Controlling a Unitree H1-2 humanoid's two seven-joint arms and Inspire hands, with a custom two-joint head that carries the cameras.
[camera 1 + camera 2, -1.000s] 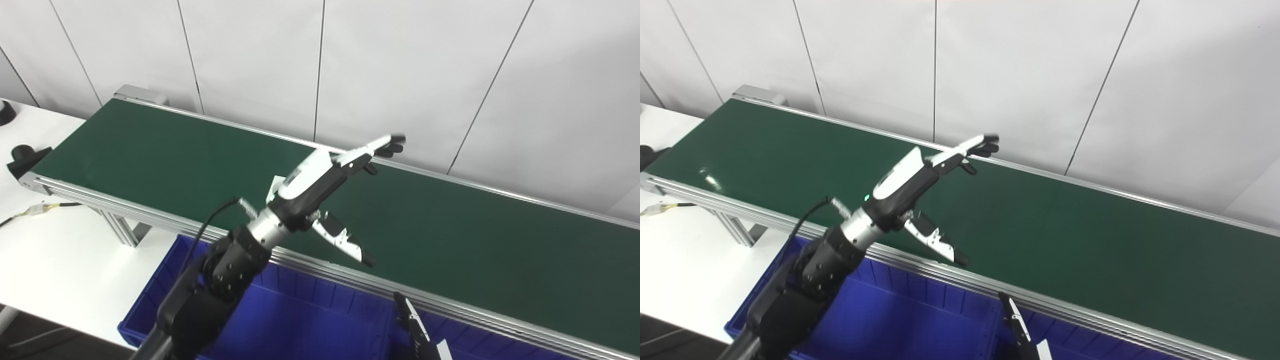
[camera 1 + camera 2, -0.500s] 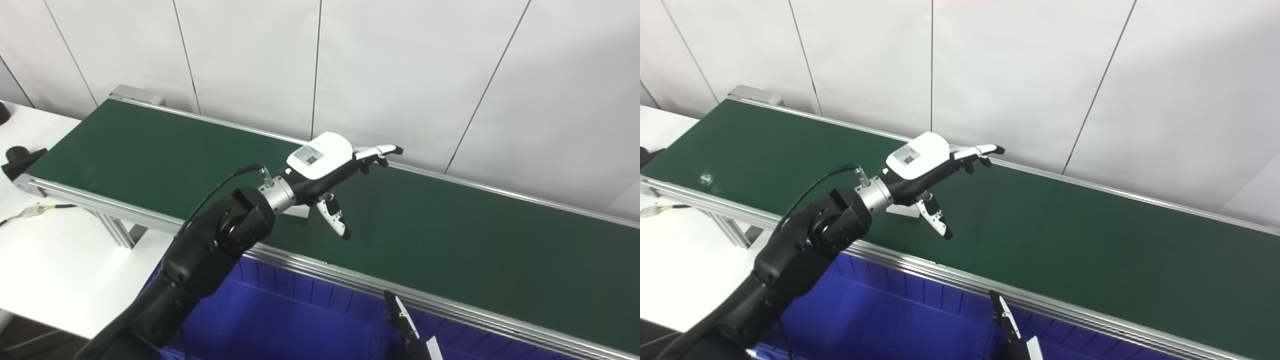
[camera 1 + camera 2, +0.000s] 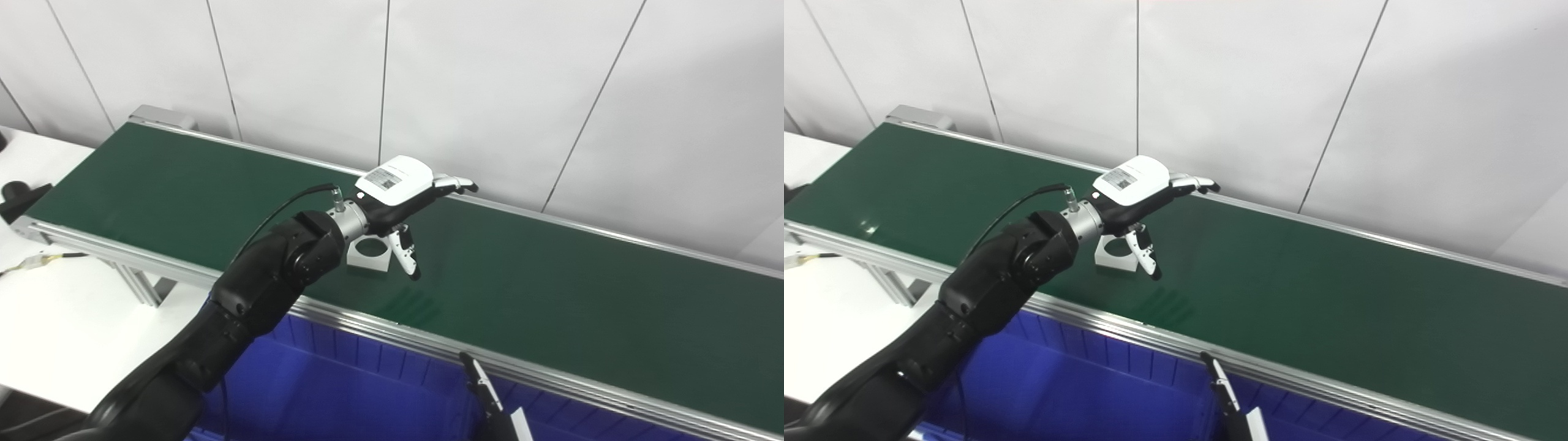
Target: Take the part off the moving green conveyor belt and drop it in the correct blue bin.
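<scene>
Part (image 3: 369,253), white w/ round hole, sits on green belt (image 3: 551,294) under left robot hand (image 3: 401,202), fingers spread wide, empty. Right robot hand (image 3: 490,404) low over blue bin (image 3: 367,380); can't tell its grip.

Behind my workspace stands a plain white panelled wall (image 3: 490,79), split by thin dark seams that run top to bottom, some leaning. The light is even and soft, with a faint sheen on the panels. To my far left lies a white table (image 3: 67,306), with a thin cable (image 3: 37,262) across it and a small black object (image 3: 15,197) at its left edge.
</scene>
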